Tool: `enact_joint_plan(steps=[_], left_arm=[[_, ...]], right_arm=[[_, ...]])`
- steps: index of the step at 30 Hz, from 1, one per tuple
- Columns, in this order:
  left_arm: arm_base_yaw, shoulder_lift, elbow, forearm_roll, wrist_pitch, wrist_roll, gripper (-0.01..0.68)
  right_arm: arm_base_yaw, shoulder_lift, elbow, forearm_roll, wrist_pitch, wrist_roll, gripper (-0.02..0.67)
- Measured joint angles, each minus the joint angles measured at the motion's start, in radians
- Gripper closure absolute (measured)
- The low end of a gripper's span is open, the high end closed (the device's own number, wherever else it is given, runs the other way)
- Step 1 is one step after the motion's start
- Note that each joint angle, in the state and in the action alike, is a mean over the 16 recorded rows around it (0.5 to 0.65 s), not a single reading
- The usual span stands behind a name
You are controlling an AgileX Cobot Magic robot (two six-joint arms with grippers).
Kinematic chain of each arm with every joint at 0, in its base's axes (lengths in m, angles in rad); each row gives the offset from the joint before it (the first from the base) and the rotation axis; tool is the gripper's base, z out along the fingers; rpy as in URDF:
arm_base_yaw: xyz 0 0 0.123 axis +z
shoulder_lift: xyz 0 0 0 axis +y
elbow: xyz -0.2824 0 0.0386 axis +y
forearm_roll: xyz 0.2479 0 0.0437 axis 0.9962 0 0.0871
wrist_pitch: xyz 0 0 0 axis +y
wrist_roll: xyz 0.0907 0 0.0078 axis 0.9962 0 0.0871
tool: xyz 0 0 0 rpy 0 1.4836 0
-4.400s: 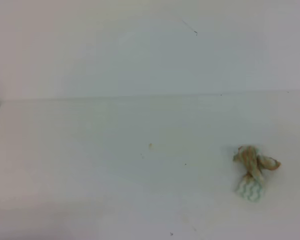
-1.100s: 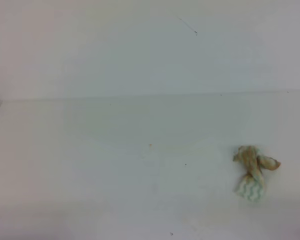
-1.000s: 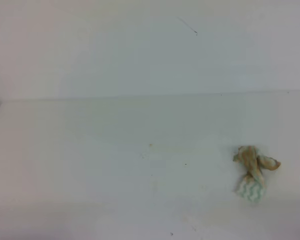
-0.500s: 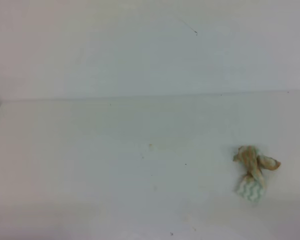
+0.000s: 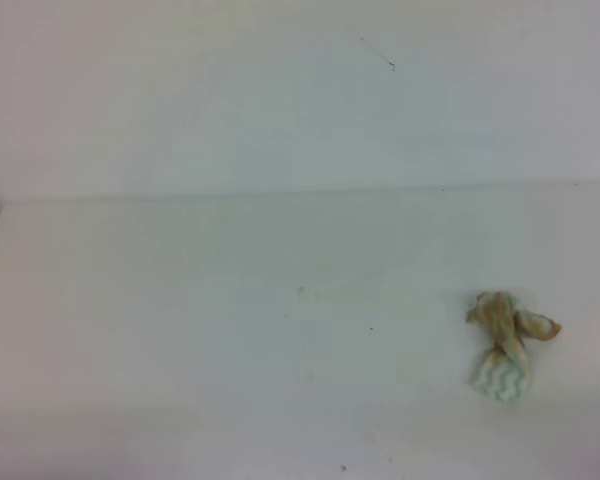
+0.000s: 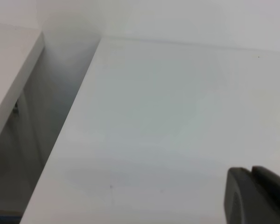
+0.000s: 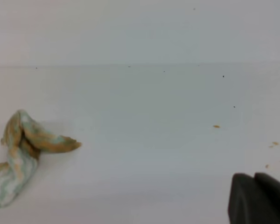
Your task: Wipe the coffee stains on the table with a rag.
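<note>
Exterior high view: the rag is seen bunched on the table; neither gripper's state can be told.

bench: you see plain white all over, smooth and unpatterned, turning faintly grey toward its near edge.
rag: your high view shows white cloth with pale green wavy stripes on the near end; the far, bunched end is stained orange-brown.
rag, right wrist view: you get the same split here, tan-brown folds above, green zigzag lines on white below.
speck: you can pick out one tiny tan dot near the middle of the bench.
crumbs: a few small orange-brown flecks on white.
fingers, left: dark grey to black, plain.
fingers, right: you see the same dark, plain tone.
wall: pale off-white, with one thin dark mark.
</note>
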Motion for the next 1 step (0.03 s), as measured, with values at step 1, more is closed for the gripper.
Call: enact_joint_plan(steps=[1], left_arm=[[0.0,0.0,0.0,0.0,0.0,0.0,0.672]], right_arm=[[0.0,0.0,0.0,0.0,0.0,0.0,0.652]])
